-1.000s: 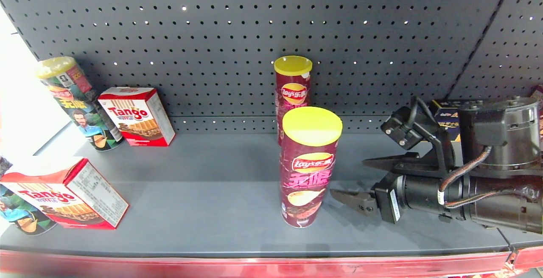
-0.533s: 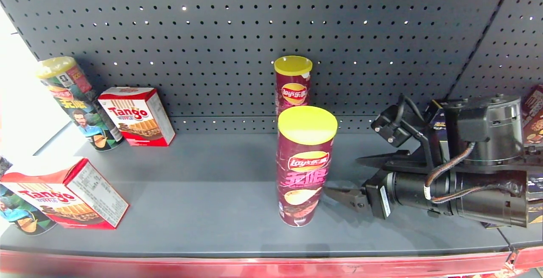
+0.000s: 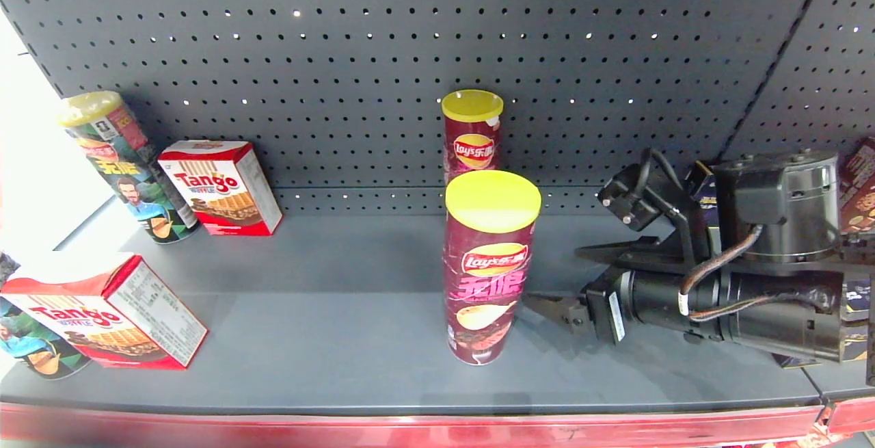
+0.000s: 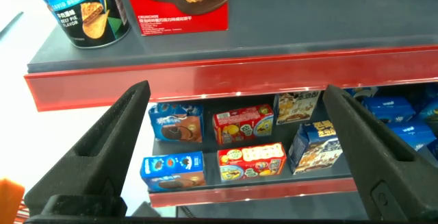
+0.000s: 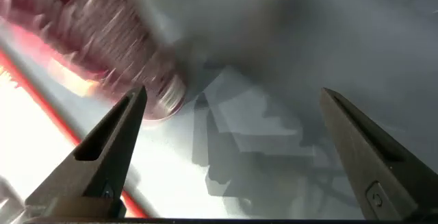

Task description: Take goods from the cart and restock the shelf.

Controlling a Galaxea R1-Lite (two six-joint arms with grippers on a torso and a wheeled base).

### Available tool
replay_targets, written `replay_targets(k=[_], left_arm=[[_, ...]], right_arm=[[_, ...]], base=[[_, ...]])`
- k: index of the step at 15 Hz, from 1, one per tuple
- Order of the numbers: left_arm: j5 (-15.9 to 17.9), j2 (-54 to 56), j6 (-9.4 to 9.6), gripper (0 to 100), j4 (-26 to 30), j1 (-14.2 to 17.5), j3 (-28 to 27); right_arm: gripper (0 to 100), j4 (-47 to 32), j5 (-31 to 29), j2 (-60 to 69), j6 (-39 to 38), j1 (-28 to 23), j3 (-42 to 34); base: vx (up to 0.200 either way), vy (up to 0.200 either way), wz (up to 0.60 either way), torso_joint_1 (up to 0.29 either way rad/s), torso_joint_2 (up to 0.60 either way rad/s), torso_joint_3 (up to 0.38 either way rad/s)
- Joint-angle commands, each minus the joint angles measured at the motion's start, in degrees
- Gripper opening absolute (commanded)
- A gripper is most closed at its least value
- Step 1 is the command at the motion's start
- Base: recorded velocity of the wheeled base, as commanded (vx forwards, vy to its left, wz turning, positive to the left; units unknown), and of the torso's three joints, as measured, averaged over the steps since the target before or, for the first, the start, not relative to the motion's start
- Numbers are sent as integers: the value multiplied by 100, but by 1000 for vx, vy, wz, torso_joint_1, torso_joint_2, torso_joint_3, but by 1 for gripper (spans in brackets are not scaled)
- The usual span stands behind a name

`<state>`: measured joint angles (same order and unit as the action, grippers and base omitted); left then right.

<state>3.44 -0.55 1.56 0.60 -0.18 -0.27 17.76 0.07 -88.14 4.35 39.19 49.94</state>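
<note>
Starting at the front: the shelf (image 3: pixel 328 352) and its red lip (image 3: pixel 410 427). Below that lip hangs the left gripper (image 4: pixel 236 92), jaws spread wide with nothing between them, facing the stocked lower shelves (image 4: pixel 246 162) (well out of this play); a wafer box (image 3: pixel 102 311) sits turned at an angle at the near left corner.

Now the action: the front can (image 3: pixel 491 263), maroon with a yellow lid, stands upright near the front edge, about mid-shelf, long axis straight up. The right gripper (image 3: pixel 555 277) lies level just beside it on the robot's right, fingers pointing leftwards at the can's lower half; jaws wide apart, gripping nothing. The nearer fingertip is right at the can's side, touching or barely off, I cannot tell which; the farther finger sits behind and clear. From the right wrist camera the can is a blur off towards one finger, not between the two.

So the can lies to the left of the pincer and outside its gap. My read is that it has been delivered, and any pull-out wants to go rightwards, away from the can, since a tall narrow can tips easily from a low knock; the right arm is plainly the nearer one.

Farther back, the rear can (image 3: pixel 472 133) of the same sort stands against the pegboard (image 3: pixel 342 58); the front can looks roughly in line with it.
</note>
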Motion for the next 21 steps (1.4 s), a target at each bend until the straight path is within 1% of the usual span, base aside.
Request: replay_targets(k=[1, 2, 4, 5, 6, 8, 9, 10, 11, 12, 13, 15, 17, 18, 19, 20, 21], left_arm=[[-1, -7, 2, 100, 2, 1, 0], [8, -7, 11, 100, 2, 1, -8], [8, -7, 20, 100, 2, 1, -8], [8, -7, 20, 100, 2, 1, -8], [8, -7, 20, 100, 2, 1, -8], [8, -7, 29, 100, 11, 1, -8], [8, -7, 29, 100, 19, 1, -17], [8, -7, 37, 100, 28, 1, -17], [8, -7, 37, 100, 28, 1, -17], [8, -7, 37, 100, 28, 1, -17], [17, -15, 37, 100, 28, 1, -17], [8, -7, 37, 100, 19, 1, -17], [17, -7, 46, 100, 2, 1, -8], [25, -15, 55, 100, 2, 1, 0], [25, -7, 55, 100, -7, 1, 0], [25, -7, 64, 100, -7, 1, 0], [25, -15, 55, 100, -16, 1, 9]], right_arm=[[100, 175, -113, 60, -5, -87, -2], [100, 465, -148, 288, -5, -456, -20], [100, 456, -139, 921, -5, -940, -196], [100, 456, -139, 992, -5, -975, -231], [100, 421, -130, 1976, -5, -1529, -846], [100, 193, -139, 3206, 4, -2118, -1532], [100, -18, -157, 3725, 4, -2416, -1716], [100, -273, -297, 4507, 13, -2654, -2033], [100, -344, -543, 5158, 22, -2715, -2367], [100, -361, -675, 5659, 22, -2698, -2683], [100, -370, -702, 5931, 48, -2715, -2832], [100, -924, -552, 6951, 75, -2610, -3386], [100, -1521, -526, 7689, 75, -2689, -3702], [100, -1794, -517, 8128, 66, -2689, -3993], [100, -1679, -526, 8295, -22, -2689, -4494], [100, -1126, -482, 8278, -31, -2689, -4968], [100, -1310, -315, 8278, -22, -2689, -4994]], base=[[0, 0, 0, 0, 0, 0], [0, 0, 0, 0, 0, 0], [0, 0, 0, 0, 0, 0], [0, 0, 0, 0, 0, 0], [0, 0, 0, 0, 0, 0], [0, 0, 0, 0, 0, 0], [0, 0, 0, 0, 0, 0], [0, 0, 0, 0, 0, 0], [0, 0, 0, 0, 0, 0], [0, 0, 0, 0, 0, 0], [0, 0, 0, 0, 0, 0], [0, 0, 0, 0, 0, 0], [0, 0, 0, 0, 0, 0], [0, 0, 0, 0, 0, 0], [0, 0, 0, 0, 0, 0], [0, 0, 0, 0, 0, 0], [0, 0, 0, 0, 0, 0]])
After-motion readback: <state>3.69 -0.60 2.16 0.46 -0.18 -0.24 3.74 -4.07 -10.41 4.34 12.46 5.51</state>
